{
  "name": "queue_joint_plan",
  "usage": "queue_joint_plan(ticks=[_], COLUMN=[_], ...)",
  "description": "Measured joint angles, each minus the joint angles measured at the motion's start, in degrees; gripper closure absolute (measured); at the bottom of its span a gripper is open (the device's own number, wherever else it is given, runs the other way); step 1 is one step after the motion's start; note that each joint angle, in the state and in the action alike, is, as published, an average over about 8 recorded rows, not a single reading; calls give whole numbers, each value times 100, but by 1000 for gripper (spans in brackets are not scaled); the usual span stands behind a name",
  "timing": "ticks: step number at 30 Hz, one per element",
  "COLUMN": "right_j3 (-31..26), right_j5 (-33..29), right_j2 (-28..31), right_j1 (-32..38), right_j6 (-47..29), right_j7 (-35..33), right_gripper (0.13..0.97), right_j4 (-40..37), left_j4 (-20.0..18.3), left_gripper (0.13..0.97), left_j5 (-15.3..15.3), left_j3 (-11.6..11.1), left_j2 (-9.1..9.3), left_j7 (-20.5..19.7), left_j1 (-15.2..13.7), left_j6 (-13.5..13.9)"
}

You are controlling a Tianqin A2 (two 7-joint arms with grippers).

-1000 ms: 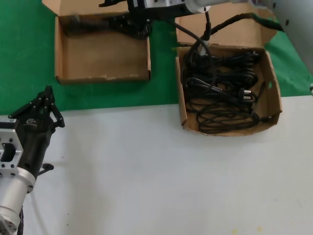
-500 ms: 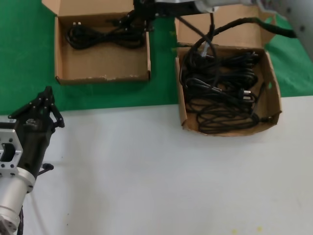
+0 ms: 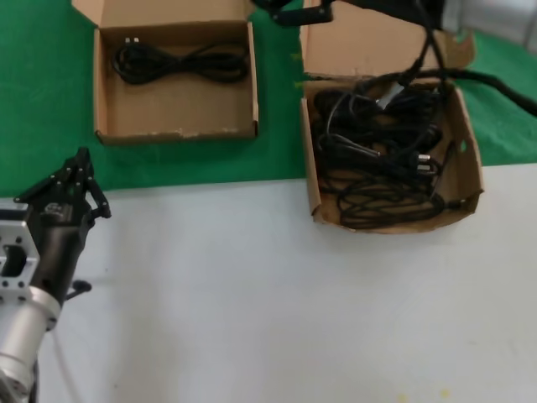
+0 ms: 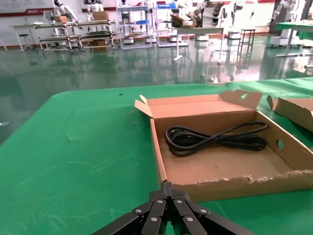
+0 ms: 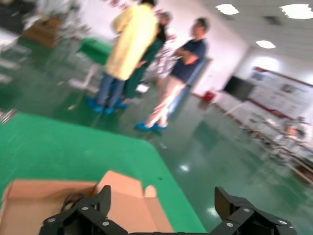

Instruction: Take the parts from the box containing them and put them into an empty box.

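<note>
On a green mat (image 3: 33, 92) meeting a white tabletop (image 3: 268, 311): one coiled power cord (image 3: 180, 63) lying along the far side of the short-flap box (image 3: 176, 130); remaining cords (image 3: 377, 159) heaped in the tall-flap box (image 3: 466, 159) alongside. Right gripper (image 5: 164, 215), fingers spread wide and holding nothing, raised over the far edge between the boxes. Left gripper (image 3: 71, 189), fingers pressed together, parked on the white tabletop

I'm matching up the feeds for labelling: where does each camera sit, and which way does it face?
Head view: high, facing down at both boxes; left gripper low, right arm at top.
Left wrist view: low behind the shut left gripper, facing the short-flap box holding one cord.
Right wrist view: behind the open right gripper, facing the hall.
Head and left wrist views share that box.
</note>
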Motion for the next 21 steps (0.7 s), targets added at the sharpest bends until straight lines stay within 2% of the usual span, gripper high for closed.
queue_joint_plan(ticks=[8, 12, 14, 21], right_j3=[1027, 1517, 1729, 2087], right_j5=[919, 1392, 1561, 1708], right_j2=[44, -73, -142, -288], right_j1=[-1084, -1529, -1724, -2086], right_j6=[256, 282, 260, 164], right_j7=[-191, -369, -437, -514], right_gripper=[268, 268, 243, 166], right_j4=[680, 867, 946, 1100], left_j4=[0, 0, 0, 0], left_gripper=[952, 952, 952, 947], left_j5=[0, 0, 0, 0], left_j3=[0, 0, 0, 0], left_j2=[0, 0, 0, 0], left_j7=[0, 0, 0, 0], left_j1=[0, 0, 0, 0], left_j6=[0, 0, 0, 0])
